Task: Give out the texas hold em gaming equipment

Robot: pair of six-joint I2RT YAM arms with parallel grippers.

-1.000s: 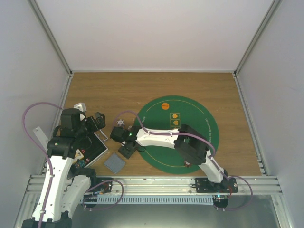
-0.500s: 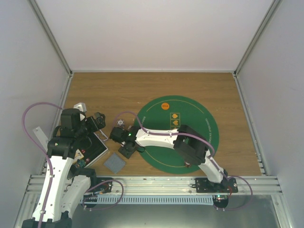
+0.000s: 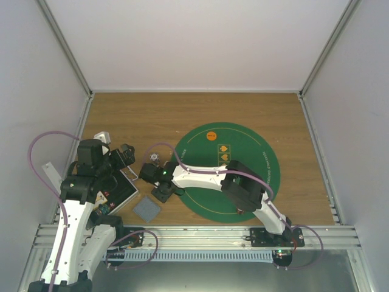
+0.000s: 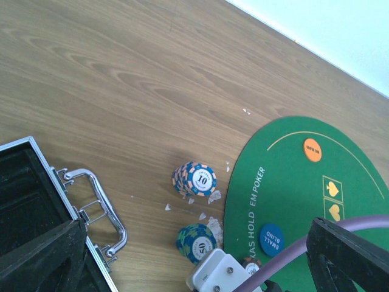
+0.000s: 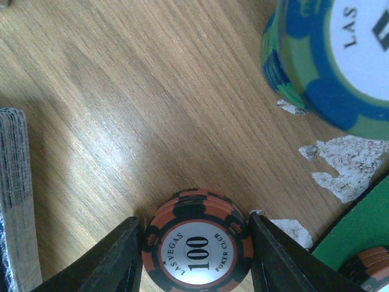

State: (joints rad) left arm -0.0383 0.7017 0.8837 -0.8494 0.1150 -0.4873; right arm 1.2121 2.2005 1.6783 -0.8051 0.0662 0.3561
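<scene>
The right gripper [image 5: 193, 220] presses its fingers against both sides of the red-black 100 chip stack [image 5: 197, 255], whose near edge is cut off by the frame. Just left, grey cards [image 5: 13, 201] show only edge-on. Ahead to the right, a blue-green stack [image 5: 328, 67] is cropped. The left gripper [image 4: 194, 252] has its jaws spread wide.

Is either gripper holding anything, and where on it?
Left gripper: nothing. Right gripper flanks the red-and-black 100 poker chip stack at opposite rim edges; firm grip cannot be told.
</scene>
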